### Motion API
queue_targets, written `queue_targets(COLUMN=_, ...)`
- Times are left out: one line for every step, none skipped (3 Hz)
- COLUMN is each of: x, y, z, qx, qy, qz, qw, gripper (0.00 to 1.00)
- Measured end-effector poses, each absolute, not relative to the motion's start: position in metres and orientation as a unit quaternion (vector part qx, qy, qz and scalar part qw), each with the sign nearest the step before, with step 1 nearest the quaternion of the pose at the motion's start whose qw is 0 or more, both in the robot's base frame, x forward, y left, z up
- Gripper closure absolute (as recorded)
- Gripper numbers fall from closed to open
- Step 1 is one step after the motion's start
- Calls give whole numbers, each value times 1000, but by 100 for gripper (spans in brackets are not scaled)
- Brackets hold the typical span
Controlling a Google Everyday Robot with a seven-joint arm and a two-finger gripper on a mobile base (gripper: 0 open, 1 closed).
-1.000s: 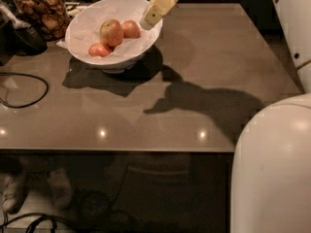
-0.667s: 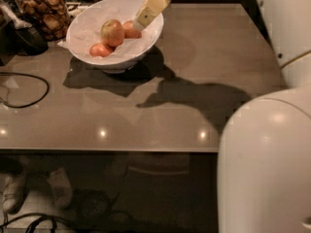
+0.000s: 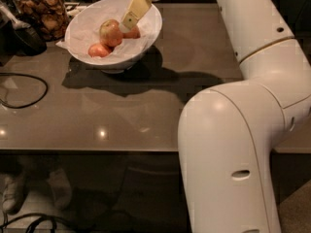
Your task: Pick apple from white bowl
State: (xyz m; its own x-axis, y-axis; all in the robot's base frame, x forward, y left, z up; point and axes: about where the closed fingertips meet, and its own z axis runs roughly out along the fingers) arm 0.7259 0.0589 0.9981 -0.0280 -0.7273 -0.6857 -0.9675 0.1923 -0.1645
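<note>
Uppermost, toward the far left of the grey desk [image 3: 146, 106], stands the white bowl [image 3: 82, 25], casting a dark shadow on the surface to its right. The apple [image 3: 111, 32], yellow-green with a pink blush, lies near the middle of the bowl. A smaller reddish apple [image 3: 99, 50] lies just in front of it to the left, and another small reddish apple [image 3: 134, 33] sits to its right, partly hidden. The gripper [image 3: 129, 24] reaches down over the bowl's far rim, its pale yellow tip just beside the apple's upper right side (whether they touch cannot be told). Whether the gripper is spread or pressed together cannot be told either. The white arm [image 3: 233, 154] fills the right side, its elbow nearest the camera. A glass jar of brown snacks [image 3: 41, 11] stands just left of the bowl.
</note>
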Motion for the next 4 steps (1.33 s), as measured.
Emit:
queue_targets(x=735, y=67, z=995, qx=-601, qy=692, qz=184, qw=354, gripper=0)
queue_targets(x=747, y=78, z=989, qx=-594, qy=685, qz=199, qw=371, gripper=0)
queue_targets(x=755, y=86, z=986, qx=-593, qy=674, qz=208, qw=388, gripper=0)
queue_targets(x=761, y=93, z=979, qx=-591, qy=665, qz=221, qw=399, gripper=0)
